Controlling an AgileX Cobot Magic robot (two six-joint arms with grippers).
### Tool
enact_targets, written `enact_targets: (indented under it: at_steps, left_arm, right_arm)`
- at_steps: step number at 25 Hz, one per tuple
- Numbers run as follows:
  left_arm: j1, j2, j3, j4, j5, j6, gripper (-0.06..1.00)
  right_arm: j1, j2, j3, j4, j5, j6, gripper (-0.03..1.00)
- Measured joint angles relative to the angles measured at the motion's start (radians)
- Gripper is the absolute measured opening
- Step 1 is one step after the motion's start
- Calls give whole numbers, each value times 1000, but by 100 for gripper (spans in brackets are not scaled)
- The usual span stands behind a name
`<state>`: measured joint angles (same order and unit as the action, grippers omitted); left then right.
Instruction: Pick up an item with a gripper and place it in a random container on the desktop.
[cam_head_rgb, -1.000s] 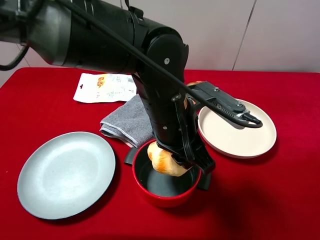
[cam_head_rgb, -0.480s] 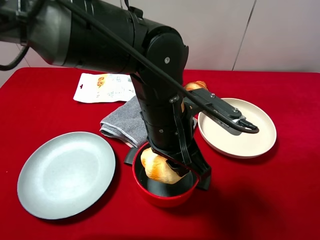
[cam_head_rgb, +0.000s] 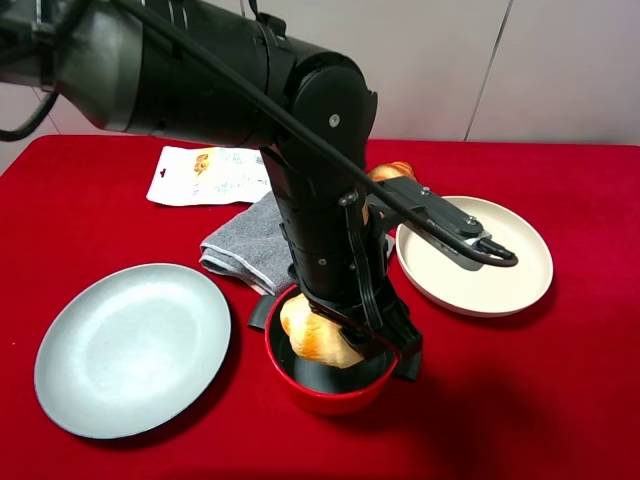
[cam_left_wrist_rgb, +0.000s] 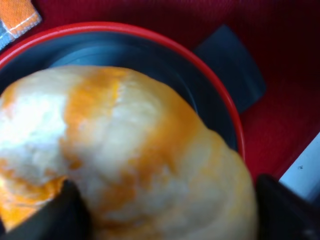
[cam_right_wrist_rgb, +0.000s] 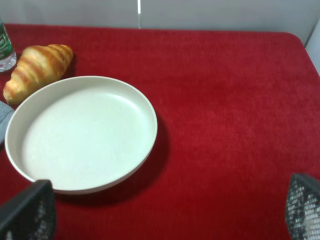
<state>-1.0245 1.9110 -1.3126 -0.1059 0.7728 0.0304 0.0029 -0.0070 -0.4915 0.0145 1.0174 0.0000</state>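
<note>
The golden-brown bread roll (cam_head_rgb: 312, 335) is low inside the red pot (cam_head_rgb: 330, 397) near the front middle of the red desktop (cam_head_rgb: 560, 380). My left gripper (cam_head_rgb: 345, 335) is shut on the roll and reaches down into the pot's mouth. In the left wrist view the roll (cam_left_wrist_rgb: 125, 150) fills the frame between the dark fingers (cam_left_wrist_rgb: 67, 212), above the pot's red rim (cam_left_wrist_rgb: 222, 102) and dark inside. My right gripper (cam_right_wrist_rgb: 165, 210) is open and empty above the red cloth beside the cream dish; it does not show in the exterior view.
A flat grey plate (cam_head_rgb: 130, 345) lies at the front left. A cream shallow dish (cam_head_rgb: 480, 265) lies at the right, also in the right wrist view (cam_right_wrist_rgb: 85, 132), with a striped croissant (cam_right_wrist_rgb: 35, 70) behind it. A grey cloth (cam_head_rgb: 250, 245) and a white packet (cam_head_rgb: 210, 175) lie behind the pot.
My left gripper has moved down and slightly left, bringing the roll lower into the pot. Over the last half second it has barely moved.
</note>
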Motion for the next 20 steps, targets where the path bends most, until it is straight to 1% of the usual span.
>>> enact_targets:
  at_steps: [4,6,9,20]
  left_arm:
    - [0,0,0,0,0,0,89]
    - [0,0,0,0,0,0,95]
    - [0,0,0,0,0,0,98]
    - [0,-11,0,0,1,0,99]
  right_arm:
    - [0,0,0,0,0,0,69]
    - [0,0,0,0,0,0,69]
    - [0,0,0,0,0,0,69]
    - [0,0,0,0,0,0,69]
